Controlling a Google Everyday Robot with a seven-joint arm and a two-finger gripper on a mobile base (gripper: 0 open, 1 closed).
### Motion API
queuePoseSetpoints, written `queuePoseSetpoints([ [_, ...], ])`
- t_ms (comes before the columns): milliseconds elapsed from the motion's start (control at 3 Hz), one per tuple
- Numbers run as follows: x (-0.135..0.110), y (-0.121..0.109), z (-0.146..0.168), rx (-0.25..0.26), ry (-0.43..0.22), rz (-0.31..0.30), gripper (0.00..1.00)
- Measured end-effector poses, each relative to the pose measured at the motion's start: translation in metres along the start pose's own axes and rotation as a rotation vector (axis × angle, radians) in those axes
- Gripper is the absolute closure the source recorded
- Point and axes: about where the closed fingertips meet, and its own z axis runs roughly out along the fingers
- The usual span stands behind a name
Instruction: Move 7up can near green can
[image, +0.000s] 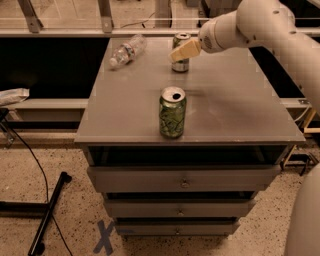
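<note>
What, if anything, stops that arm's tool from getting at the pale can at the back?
Probably nothing, so yes. The tool sits right at the 7up can, by its upper half. The bottle lies to one side and the green can stands nearer the front, both clear of it.

Warm, dim light from overhead. The counter (240, 112) catches a soft sheen right of the green can (172, 115), with a faint shadow streak beside it. End effector (176, 54), pale and well lit, hangs at the 7up can (180, 66).
</note>
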Motion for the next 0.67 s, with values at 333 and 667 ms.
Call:
queuePoseSetpoints([
  [333,0.006,-0.005,0.04,-0.001,-0.015,0.06,0.0],
  [667,0.005,-0.013,0.062,-0.012,-0.048,0.094,0.0],
])
